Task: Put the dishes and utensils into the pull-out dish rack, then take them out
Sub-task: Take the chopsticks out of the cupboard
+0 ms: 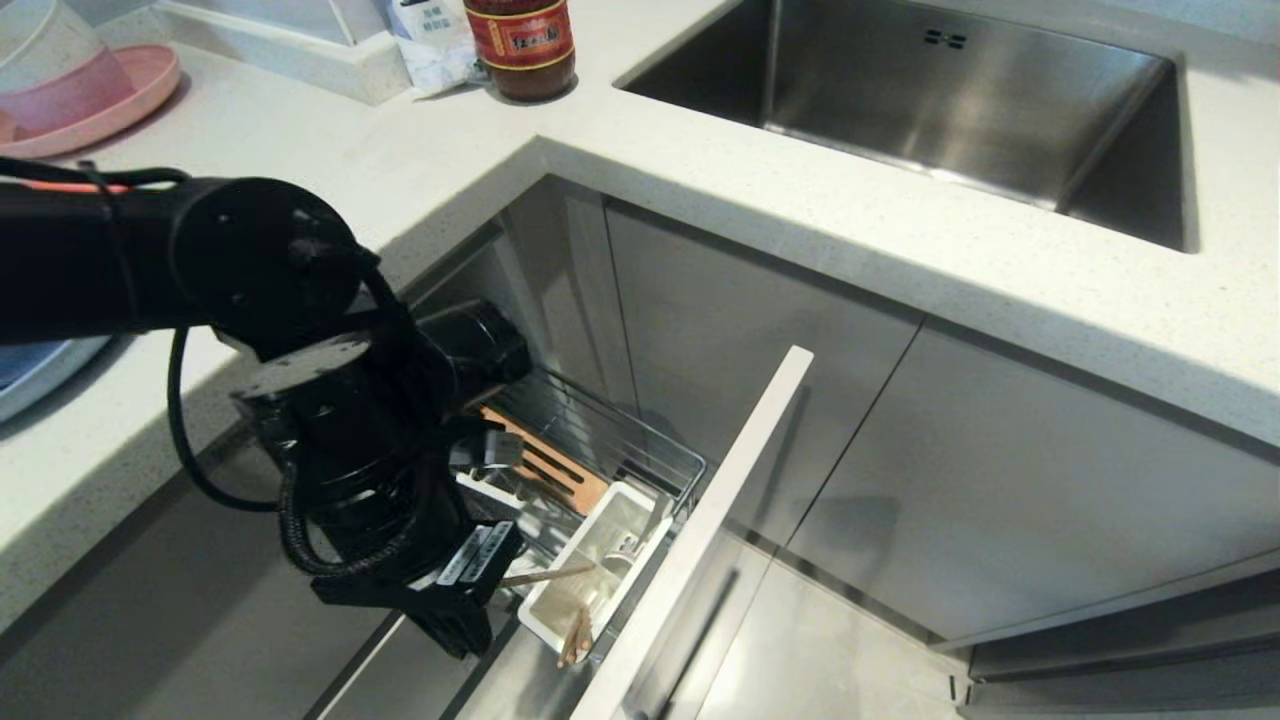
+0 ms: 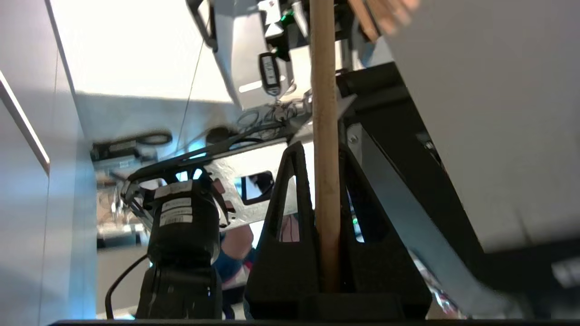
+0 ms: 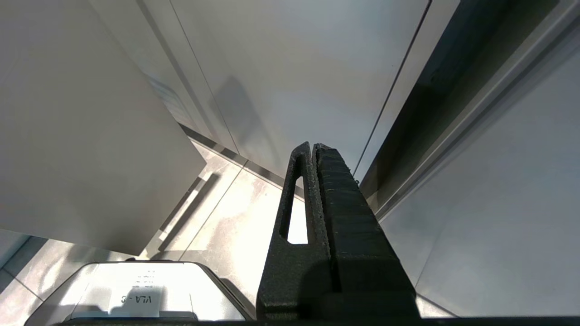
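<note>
White counter (image 1: 420,170) wraps the corner, and its edge overhangs the grey cabinet fronts below. At far left on the counter sits a pink plate (image 1: 110,100), and a blue plate (image 1: 40,365) shows at the left edge behind the left arm. Farther along stand a dark jar (image 1: 522,45) and, to the right, the steel sink (image 1: 930,100).

Below the corner the rack (image 1: 640,440) is pulled out, hemmed between the cabinet wall on its left and its own pale front panel (image 1: 720,510) on the right, so the open room above it is a narrow lane. The left arm fills most of that lane.

Left gripper (image 1: 500,575) hangs low over the near end of the rack, clamped on a chopstick (image 2: 326,136) that runs straight out between its fingers (image 2: 285,217). The chopstick tip reaches over the white box (image 1: 600,560), just beside the wooden strip (image 1: 545,455). Several more chopsticks lean at the near end of the box.

Right gripper (image 3: 315,151) is parked low near the floor tiles and cabinet doors, fingers pressed together, holding nothing.
</note>
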Tool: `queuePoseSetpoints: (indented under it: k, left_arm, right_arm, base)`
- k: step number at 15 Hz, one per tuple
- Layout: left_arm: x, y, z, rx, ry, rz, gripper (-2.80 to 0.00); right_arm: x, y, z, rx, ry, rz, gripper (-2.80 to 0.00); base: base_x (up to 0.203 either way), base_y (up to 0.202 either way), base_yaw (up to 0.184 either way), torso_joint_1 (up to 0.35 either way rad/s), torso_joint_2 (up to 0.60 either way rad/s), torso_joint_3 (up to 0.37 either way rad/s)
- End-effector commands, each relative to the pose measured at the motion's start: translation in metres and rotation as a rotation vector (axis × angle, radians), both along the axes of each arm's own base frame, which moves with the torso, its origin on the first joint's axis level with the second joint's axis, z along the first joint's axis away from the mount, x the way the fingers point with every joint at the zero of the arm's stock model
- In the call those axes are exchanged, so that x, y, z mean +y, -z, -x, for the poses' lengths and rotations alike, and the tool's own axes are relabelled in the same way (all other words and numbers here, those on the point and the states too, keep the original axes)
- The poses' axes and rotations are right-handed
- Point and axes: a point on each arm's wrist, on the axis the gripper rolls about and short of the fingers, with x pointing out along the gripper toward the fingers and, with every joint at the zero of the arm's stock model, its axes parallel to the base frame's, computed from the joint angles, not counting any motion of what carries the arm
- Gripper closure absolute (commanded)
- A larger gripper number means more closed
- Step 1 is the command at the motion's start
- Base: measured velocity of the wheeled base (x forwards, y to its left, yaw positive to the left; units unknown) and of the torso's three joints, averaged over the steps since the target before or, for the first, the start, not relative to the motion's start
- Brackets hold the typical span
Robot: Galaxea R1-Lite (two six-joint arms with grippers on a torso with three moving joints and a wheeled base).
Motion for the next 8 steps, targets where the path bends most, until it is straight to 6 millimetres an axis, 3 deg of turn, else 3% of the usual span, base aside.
queuePoseSetpoints:
  k: [1,8]
  left_arm:
    - [0.009,-0.028,0.027,-0.066,0.029,0.050,0.00]
    - [0.047,-0.090,0.094,-0.220,0.084,0.153,0.00]
  right_arm:
    - [0.000,0.000,0.000,-0.002,-0.001,0.000,0.00]
    - [0.000,0.000,0.000,-0.003,0.000,0.000,0.00]
  base:
    - [0.000,0.000,0.000,0.000,0.00,0.000]
    - [0.000,0.000,0.000,0.000,0.00,0.000]
